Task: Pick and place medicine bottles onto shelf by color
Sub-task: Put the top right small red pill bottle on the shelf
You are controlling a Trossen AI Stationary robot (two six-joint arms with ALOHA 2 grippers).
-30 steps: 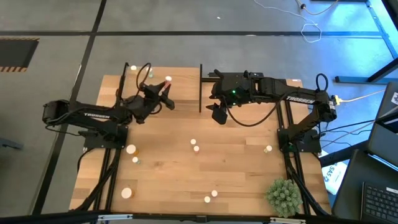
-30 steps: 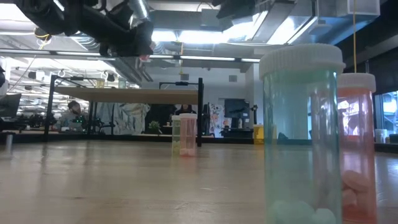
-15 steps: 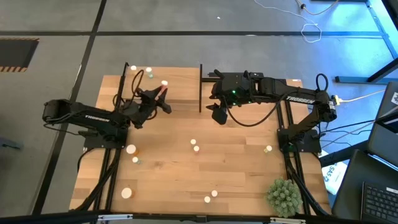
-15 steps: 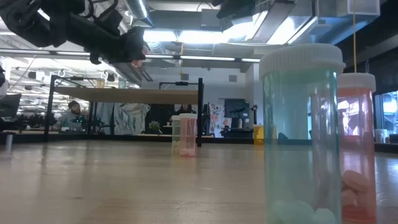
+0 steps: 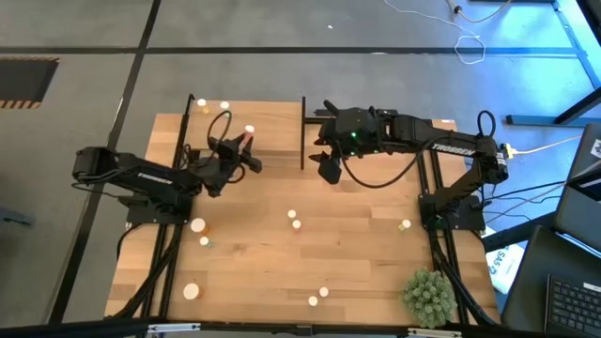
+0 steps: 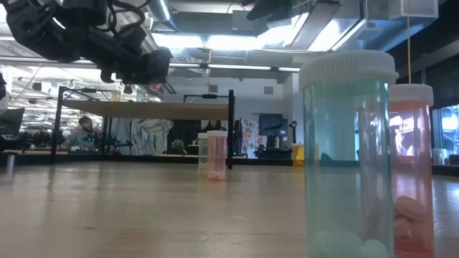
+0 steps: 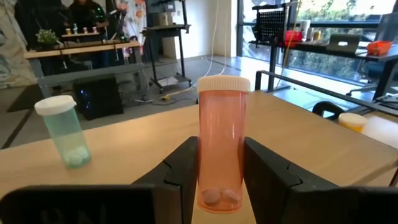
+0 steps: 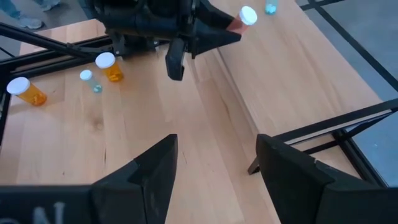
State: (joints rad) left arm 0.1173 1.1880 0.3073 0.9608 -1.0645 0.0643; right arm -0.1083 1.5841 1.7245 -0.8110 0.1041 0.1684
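Observation:
My left gripper [image 5: 244, 150] is over the light wooden shelf [image 5: 272, 117], shut on a reddish bottle with a white cap [image 7: 221, 143]. Its cap also shows in the high view [image 5: 249, 130]. A pale green bottle [image 7: 65, 130] stands on its base on the shelf top beside it. One more small bottle stands at the shelf's far left corner. My right gripper [image 5: 327, 169] hangs open and empty to the right of the shelf's black post [image 5: 302, 131]. Its wrist view [image 8: 214, 149] looks toward the left arm. My left gripper pinches the reddish bottle's lower body [image 7: 202, 177] between its two fingers, one on each side. The fingers [image 7: 267, 180] come nearly level from the table's left. The bottle stands upright in the hold. I cannot tell whether its base touches the shelf top.
Several small bottles stand scattered on the tabletop: at the left [image 5: 198, 224], in the middle [image 5: 294, 219], near the front [image 5: 319, 297] and at the right [image 5: 406, 224]. A spiky green plant ball [image 5: 427, 296] sits at the near right corner. An orange bottle [image 7: 351, 121] stands near the table's left edge.
My left gripper has come down a little over the shelf, still holding the reddish bottle. The bottle's cap has shifted slightly toward the table's near-left.

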